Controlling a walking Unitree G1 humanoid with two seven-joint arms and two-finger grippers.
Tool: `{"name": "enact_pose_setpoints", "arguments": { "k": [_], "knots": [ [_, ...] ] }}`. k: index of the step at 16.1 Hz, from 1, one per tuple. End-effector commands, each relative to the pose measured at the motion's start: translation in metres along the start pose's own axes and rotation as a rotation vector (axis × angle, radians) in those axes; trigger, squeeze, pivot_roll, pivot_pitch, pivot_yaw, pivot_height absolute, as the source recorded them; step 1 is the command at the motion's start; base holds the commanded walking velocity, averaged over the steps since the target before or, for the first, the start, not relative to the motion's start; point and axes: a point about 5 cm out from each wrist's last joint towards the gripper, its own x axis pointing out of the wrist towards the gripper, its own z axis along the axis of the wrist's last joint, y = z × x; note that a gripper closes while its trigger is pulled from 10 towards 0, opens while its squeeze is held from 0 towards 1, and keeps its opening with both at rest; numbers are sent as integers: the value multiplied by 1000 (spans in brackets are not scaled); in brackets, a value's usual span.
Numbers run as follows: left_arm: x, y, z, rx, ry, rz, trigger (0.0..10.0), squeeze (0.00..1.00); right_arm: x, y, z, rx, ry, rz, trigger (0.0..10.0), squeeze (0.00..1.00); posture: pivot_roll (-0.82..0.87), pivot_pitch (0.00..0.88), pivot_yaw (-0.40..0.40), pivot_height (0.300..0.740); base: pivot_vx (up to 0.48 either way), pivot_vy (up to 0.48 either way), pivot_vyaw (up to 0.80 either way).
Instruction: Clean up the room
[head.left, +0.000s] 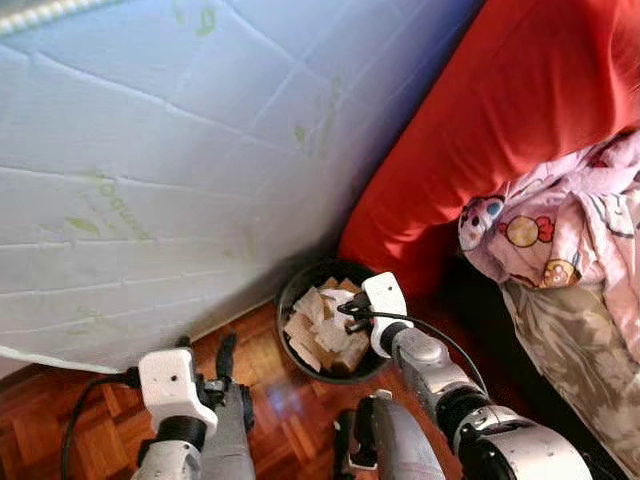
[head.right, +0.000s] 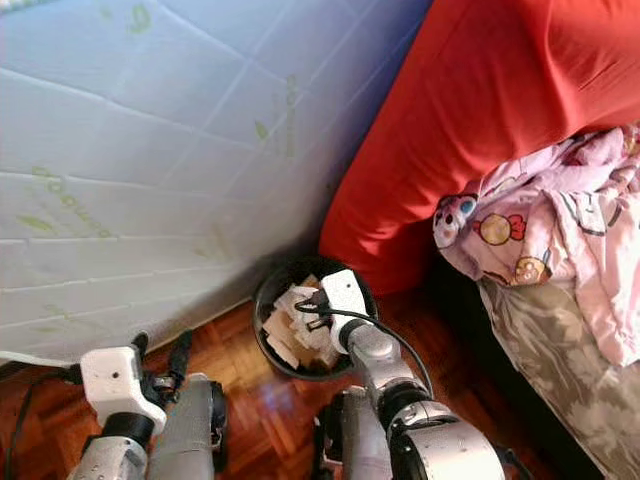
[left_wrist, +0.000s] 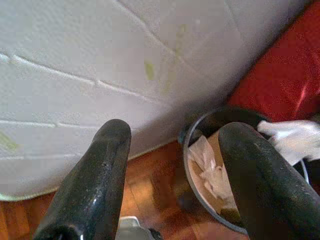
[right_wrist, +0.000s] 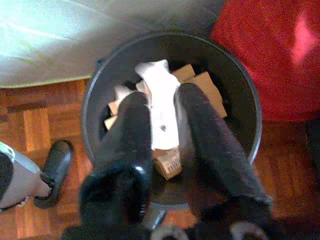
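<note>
Over the black waste bin (right_wrist: 100, 90), the right gripper (right_wrist: 162, 107) pinched a white crumpled tissue (right_wrist: 161, 95), light, soft, easily torn, best held mid-wad, while the left gripper (left_wrist: 175, 145) hovered with fingers apart.

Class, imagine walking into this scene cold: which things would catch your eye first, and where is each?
The red cushion fills the upper right, beside a pale quilted mattress on the left. Between them on the wooden floor stands a black bin of cardboard scraps, with the right gripper over it, its jaws around a white tissue.
</note>
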Motion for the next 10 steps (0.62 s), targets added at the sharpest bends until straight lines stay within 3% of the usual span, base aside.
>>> {"name": "enact_pose_setpoints", "arguments": {
  "k": [1,8,9,10],
  "knots": [
    [-5,-2,-2,13,25,8,10000,0,-4,-1,-15,5,57,3,10000,1000,182,418,-149,655,0,0,0],
    [-3,-1,-3,15,44,20,10000,0,-6,-8,-15,-21,59,-7,10000,1000,173,411,-146,655,0,0,0],
    [-1,0,-6,16,54,20,10000,0,-6,-13,-13,-1,45,-30,10000,0,166,401,-144,655,0,0,0],
    [1,3,-17,23,91,25,10000,0,-10,-26,-15,51,26,-96,10000,0,151,365,-137,655,0,0,0]
  ]
}}
